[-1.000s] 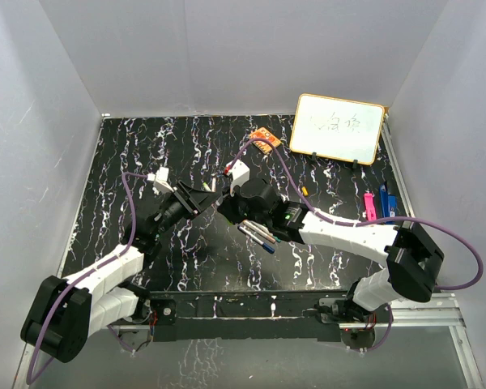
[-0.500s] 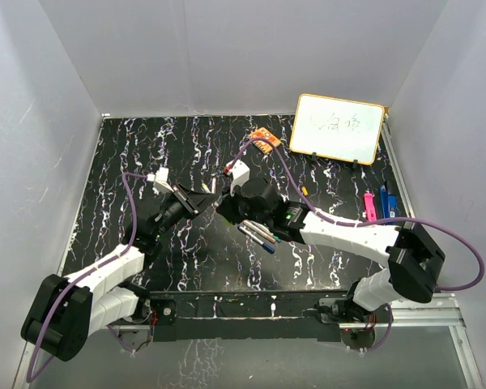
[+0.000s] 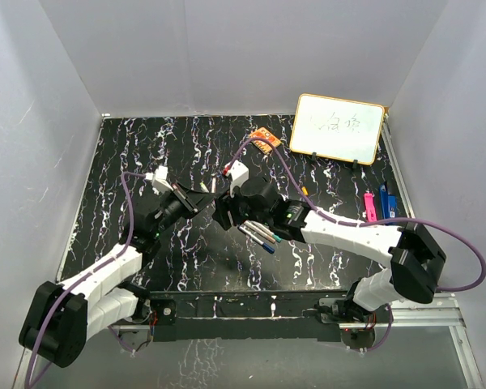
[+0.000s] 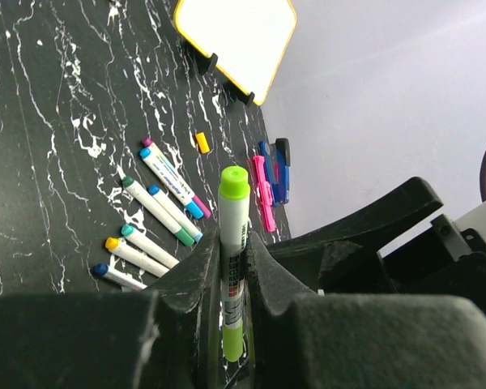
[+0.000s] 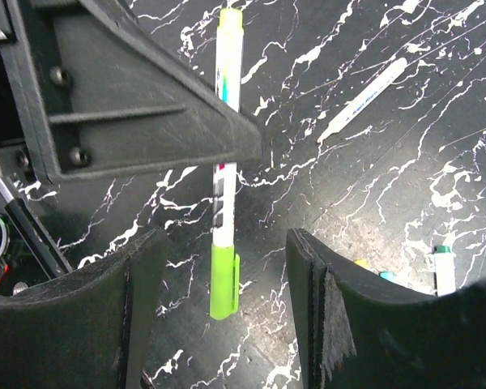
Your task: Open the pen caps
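Note:
A white marker (image 4: 234, 267) with light-green ends stands between the fingers of my left gripper (image 4: 234, 243), which is shut on its barrel. In the right wrist view the same marker (image 5: 221, 194) hangs down past the left finger, and its green pen cap (image 5: 224, 284), with a clip, is still on the end. My right gripper (image 5: 227, 243) is open, one jaw on each side of that cap and neither touching it. From above, the left gripper (image 3: 204, 194) and right gripper (image 3: 224, 212) meet mid-table.
Several capped markers (image 4: 158, 219) lie in a row on the black marbled table (image 3: 130, 154), with a loose yellow cap (image 4: 202, 143) beyond them. A thin white pen (image 5: 364, 97) lies apart. Pink and blue items (image 3: 377, 203), a whiteboard (image 3: 338, 128) and an orange block (image 3: 264, 138) are at the back right.
The left gripper has closed on the green marker. The right gripper, shut before, has opened around the cap end. Both wrists shifted slightly.

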Robot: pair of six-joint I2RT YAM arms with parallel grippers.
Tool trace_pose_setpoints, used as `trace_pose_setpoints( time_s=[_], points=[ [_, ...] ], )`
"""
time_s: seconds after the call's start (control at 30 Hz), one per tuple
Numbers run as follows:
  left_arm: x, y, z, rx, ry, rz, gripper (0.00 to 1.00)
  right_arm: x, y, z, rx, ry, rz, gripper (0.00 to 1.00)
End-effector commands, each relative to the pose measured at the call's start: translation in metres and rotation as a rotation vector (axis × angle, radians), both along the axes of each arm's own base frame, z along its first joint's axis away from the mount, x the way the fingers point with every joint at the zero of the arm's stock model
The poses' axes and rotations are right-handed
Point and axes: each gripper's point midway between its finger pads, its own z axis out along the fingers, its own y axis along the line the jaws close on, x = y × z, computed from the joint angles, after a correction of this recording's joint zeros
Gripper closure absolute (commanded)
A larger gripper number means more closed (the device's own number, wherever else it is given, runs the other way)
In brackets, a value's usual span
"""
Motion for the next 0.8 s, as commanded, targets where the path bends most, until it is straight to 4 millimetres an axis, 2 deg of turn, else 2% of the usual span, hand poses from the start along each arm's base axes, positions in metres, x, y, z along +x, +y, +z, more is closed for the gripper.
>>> trace_pose_setpoints(
  time_s=[0.0, 0.27, 0.63, 0.77],
  points=[
    [0.003, -0.002, 0.032, 0.002, -0.093, -0.008, 1.0, -0.002, 0.0, 0.032, 0.045, -0.055, 0.032, 0.43],
    [0.005, -0.005, 0.036, -0.007, -0.081, -0.019, 1.0, -0.01, 0.001, 0.02, 0.03, -0.021, 0.065, 0.51],
    [0.008, -0.008, 0.035, -0.013, -0.072, -0.021, 1.0, -0.008, 0.008, 0.011, 0.009, -0.01, 0.083, 0.69],
    [0.008, -0.009, 0.038, -0.017, -0.086, -0.031, 1.0, -0.007, 0.01, 0.005, -0.002, -0.007, 0.09, 0.71]
  ],
)
